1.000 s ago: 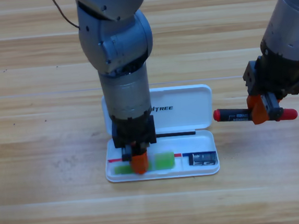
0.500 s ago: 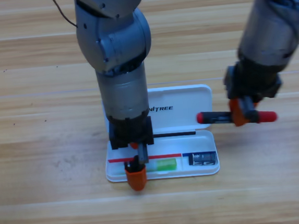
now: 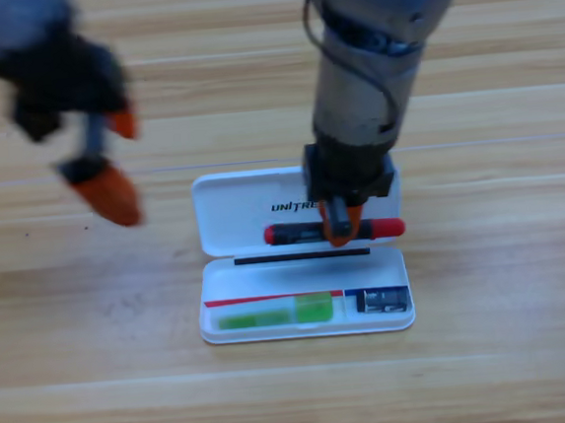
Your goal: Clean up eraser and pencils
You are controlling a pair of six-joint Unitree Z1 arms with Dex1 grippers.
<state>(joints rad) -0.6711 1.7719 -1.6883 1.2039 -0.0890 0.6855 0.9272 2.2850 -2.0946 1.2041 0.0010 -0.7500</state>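
Two of the three pieces look put away, judging from how they lie: in the white case [image 3: 225, 209] the lime green pencil [image 3: 272, 314] rests along the left of the tray half, and the eraser [image 3: 382, 300] sits in the small compartment at the tray's right end. What is left is the black pencil with red ends [image 3: 304, 233], which my right gripper [image 3: 339, 228] has clamped crosswise near its middle, holding it level over the case's open lid, just above the hinge line. I judge the job about two-thirds done: this pencil has yet to come forward over the tray, go down beside the green one, and be let go; closing the lid may follow, though the task does not say so. My left gripper [image 3: 110, 159] is up and off to the left of the case, well apart from it, its orange jaws spread and holding nothing. Nothing stands between the held pencil and the tray; the only squeeze I foresee is the green pencil already lying in the long slot.
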